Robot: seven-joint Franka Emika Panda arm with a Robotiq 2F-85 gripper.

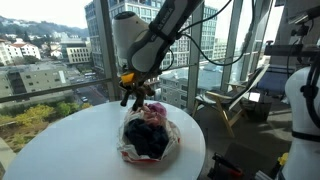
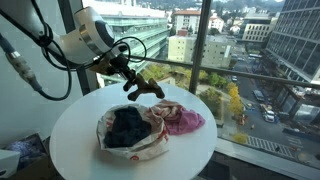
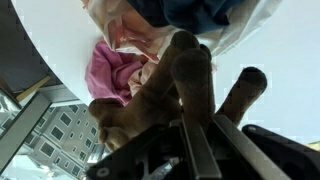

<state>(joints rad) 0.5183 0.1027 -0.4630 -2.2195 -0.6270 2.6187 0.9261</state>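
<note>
My gripper (image 1: pixel 134 94) hangs well above the far side of a round white table (image 1: pixel 60 140), shut on a brown plush toy (image 2: pixel 140 88) whose limbs dangle below the fingers. In the wrist view the toy's brown legs (image 3: pixel 190 75) stick out between my fingers (image 3: pixel 205 118). Below and beside it stands a white open bag (image 2: pixel 150 150) holding dark blue clothes (image 2: pixel 125 125). A pink cloth (image 2: pixel 185 120) lies against the bag's side and also shows in the wrist view (image 3: pixel 115 70).
The table (image 2: pixel 75 150) stands by tall windows (image 1: pixel 95 40) with city buildings outside. A wooden chair (image 1: pixel 225 100) and a white device (image 1: pixel 305 95) stand beyond the table. A cable (image 2: pixel 20 65) hangs near the arm.
</note>
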